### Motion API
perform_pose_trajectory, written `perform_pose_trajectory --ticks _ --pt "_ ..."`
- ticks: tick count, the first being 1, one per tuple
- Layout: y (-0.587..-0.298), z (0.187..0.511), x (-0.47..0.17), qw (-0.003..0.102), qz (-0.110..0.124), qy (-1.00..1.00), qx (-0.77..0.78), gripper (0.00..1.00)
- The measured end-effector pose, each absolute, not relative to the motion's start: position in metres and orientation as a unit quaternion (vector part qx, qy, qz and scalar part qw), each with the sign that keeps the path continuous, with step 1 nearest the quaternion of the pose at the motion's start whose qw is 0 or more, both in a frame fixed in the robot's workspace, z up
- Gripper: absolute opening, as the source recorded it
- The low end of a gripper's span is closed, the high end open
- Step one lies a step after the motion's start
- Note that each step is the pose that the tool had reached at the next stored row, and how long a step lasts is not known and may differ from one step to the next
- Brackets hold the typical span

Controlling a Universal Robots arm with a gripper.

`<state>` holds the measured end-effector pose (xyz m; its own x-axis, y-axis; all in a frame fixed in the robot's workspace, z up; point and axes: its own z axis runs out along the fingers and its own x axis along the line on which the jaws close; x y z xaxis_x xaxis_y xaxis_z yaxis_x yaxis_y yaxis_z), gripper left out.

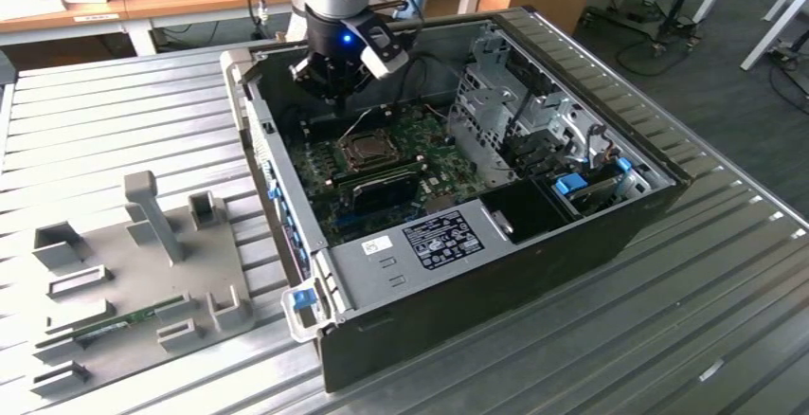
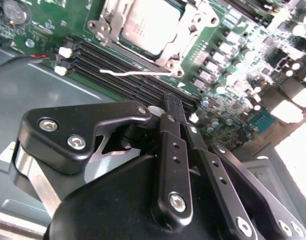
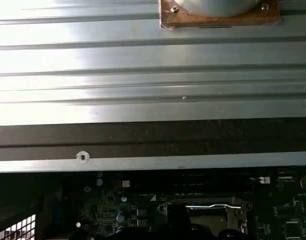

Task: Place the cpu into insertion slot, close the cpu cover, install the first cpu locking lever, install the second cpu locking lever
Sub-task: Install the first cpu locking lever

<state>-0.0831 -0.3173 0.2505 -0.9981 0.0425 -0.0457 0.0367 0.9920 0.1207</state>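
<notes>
In the exterior view, the gripper (image 1: 332, 85) is hanging inside the open computer case (image 1: 607, 235), toward its far corner on the exterior view's left. It is sitting just beyond the cpu (image 1: 370, 152), which is lying in its socket on the motherboard (image 1: 423, 164).

In the second wrist view, the fingertips (image 2: 168, 101) are pressing together with nothing between them, poised above the dark memory slots (image 2: 108, 62). The cpu (image 2: 152, 22) is showing its grey top through the window of the cpu cover (image 2: 188, 35), which seems to be lying flat over it. A thin pale rod (image 2: 135, 73), which I am taking for a locking lever, is sticking up from a corner of the socket, its free end out over the memory slots. It is not latched.

I am judging the lever work to be the step in hand. Doing it well means meeting the rod with the closed tip near its free end, pushing steadily along its swing, and keeping clear of the memory slots.

In the first wrist view, the cpu cover (image 3: 242, 207) is lying inside the case wall (image 3: 143, 135), with the ribbed table (image 3: 143, 55) outside.
</notes>
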Motion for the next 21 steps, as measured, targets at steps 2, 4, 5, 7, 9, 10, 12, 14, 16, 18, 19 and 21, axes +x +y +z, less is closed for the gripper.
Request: perform_pose_trajectory --ticks 2,4,5,7,9,10,12,14,16,18,19,21 --pt "-0.317 0.249 -0.079 0.024 0.060 0.998 0.020 0.11" --pt "-0.317 0.248 -0.074 0.024 0.061 0.998 0.020 0.11" --pt "-0.317 0.247 -0.072 0.024 0.062 0.998 0.020 0.11" --pt "-0.317 0.245 -0.068 0.024 0.064 0.997 0.020 0.11" --pt "-0.317 0.243 -0.065 0.024 0.069 0.997 0.020 0.11" --pt "-0.317 0.242 -0.064 0.024 0.073 0.997 0.020 0.11" --pt "-0.317 0.241 -0.064 0.024 0.081 0.996 0.020 0.11" --pt "-0.317 0.241 -0.064 0.024 0.086 0.996 0.020 0.11" --pt "-0.317 0.241 -0.064 0.024 0.087 0.996 0.021 0.11" --pt "-0.317 0.241 -0.064 0.024 0.087 0.996 0.020 0.11" --pt "-0.317 0.241 -0.064 0.024 0.087 0.996 0.020 0.11" --pt "-0.317 0.241 -0.064 0.024 0.088 0.996 0.020 0.11"
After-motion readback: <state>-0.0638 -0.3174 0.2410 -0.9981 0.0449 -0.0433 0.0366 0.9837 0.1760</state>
